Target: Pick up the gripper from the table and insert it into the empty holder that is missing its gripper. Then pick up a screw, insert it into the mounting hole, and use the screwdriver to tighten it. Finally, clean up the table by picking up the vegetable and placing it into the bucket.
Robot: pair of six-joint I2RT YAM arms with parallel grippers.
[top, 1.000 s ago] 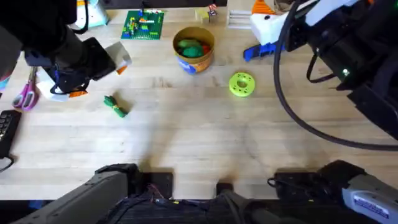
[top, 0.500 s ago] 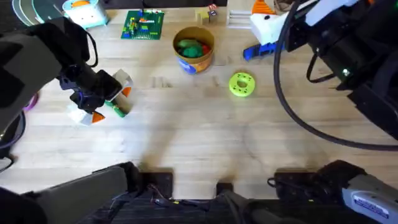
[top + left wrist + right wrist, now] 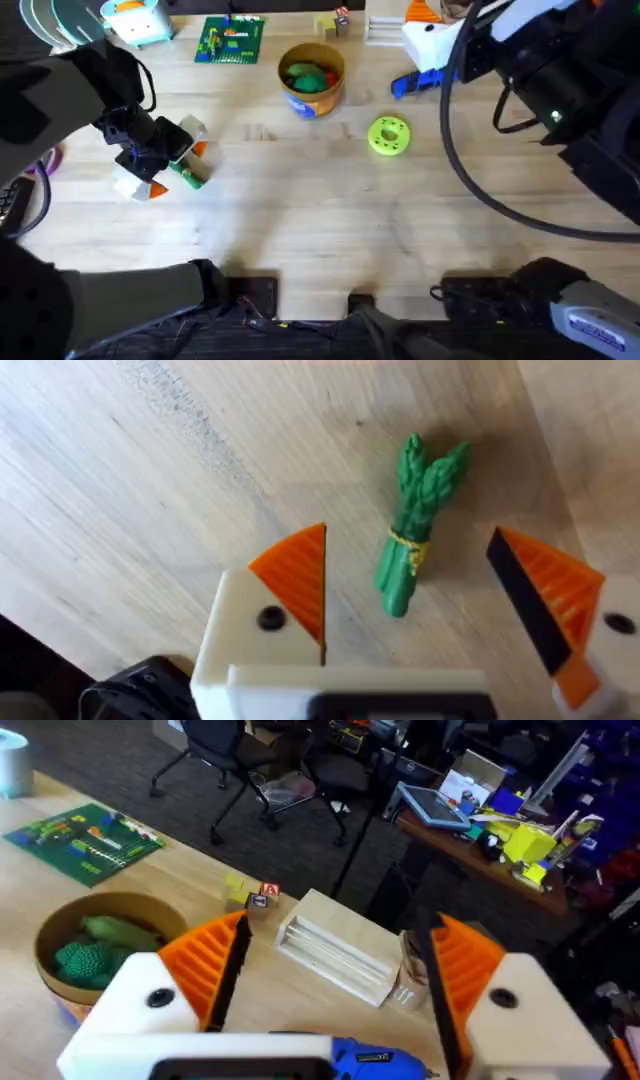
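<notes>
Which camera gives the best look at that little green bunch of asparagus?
The left wrist view: the asparagus lies whole on the table between the open left gripper fingers. In the overhead view it is a small green bit partly under that gripper.

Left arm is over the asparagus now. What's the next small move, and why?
Probably lower the left end effector straight down and close. In the wrist view its open orange-tipped fingers straddle the asparagus, which lies flat on the table between them, not yet gripped. The bucket waits farther back.
</notes>
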